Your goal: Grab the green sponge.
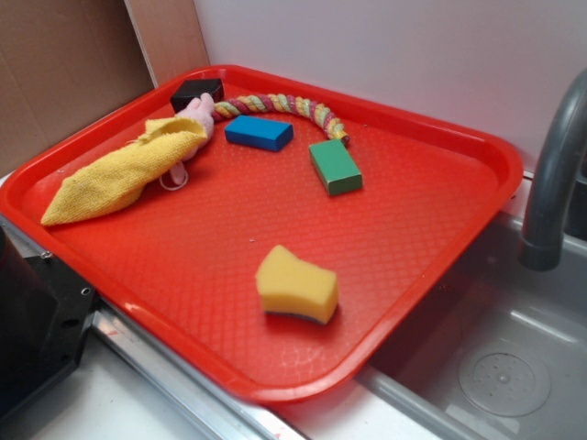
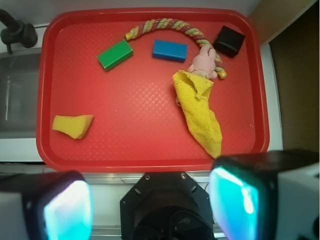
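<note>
The green sponge [image 1: 295, 284] is a green rectangular block. It lies toward the back of the red tray [image 1: 413, 229], by the blue block and the rope's end. In the wrist view the sponge [image 2: 73, 125] sits at the tray's [image 2: 140, 110] upper left. My gripper [image 2: 157, 205] is high up and back from the tray, over the robot base, well apart from the sponge. Its two fingers [image 2: 67, 210] stand wide open with nothing between them. The gripper does not show in the exterior view.
The tray also holds a yellow sponge [image 2: 115, 54], a blue block [image 2: 170, 50], a black block [image 2: 229, 41], a braided rope [image 2: 165, 25], a pink toy [image 2: 204, 62] and a yellow cloth [image 2: 200, 110]. A sink [image 1: 495, 367] with a grey faucet [image 1: 550, 174] adjoins the tray.
</note>
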Robot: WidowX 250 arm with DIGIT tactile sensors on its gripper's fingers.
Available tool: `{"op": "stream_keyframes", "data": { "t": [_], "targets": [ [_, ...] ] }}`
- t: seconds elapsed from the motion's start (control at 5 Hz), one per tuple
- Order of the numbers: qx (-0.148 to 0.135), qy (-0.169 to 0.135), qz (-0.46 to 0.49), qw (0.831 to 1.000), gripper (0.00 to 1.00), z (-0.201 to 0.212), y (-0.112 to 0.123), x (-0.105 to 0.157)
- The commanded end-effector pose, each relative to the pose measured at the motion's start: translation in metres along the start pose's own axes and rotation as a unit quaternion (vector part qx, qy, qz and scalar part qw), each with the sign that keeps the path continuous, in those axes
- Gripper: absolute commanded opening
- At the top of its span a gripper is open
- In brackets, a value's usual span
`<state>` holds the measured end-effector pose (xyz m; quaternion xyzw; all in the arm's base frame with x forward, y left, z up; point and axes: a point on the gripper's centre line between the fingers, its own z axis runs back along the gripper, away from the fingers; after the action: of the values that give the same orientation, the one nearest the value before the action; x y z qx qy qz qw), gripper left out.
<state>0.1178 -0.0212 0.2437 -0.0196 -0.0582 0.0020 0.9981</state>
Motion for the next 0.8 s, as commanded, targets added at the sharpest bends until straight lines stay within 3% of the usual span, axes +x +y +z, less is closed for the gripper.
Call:
{"op": "stream_keyframes", "data": {
  "t": [0.0, 0.2, 0.4, 0.6],
  "targets": [
    [0.0, 0.0, 0.0, 1.0, 1.0, 0.0, 0.0, 0.0],
    [0.019, 0.003, -0.097, 0.995, 1.0, -0.032, -0.049, 0.004],
    [0.001, -0.007, -0.201, 0.979, 1.0, -0.053, -0.084, -0.005],
    [0.007, 0.006, -0.278, 0.961, 1.0, -0.084, -0.104, -0.006]
  ]
}}
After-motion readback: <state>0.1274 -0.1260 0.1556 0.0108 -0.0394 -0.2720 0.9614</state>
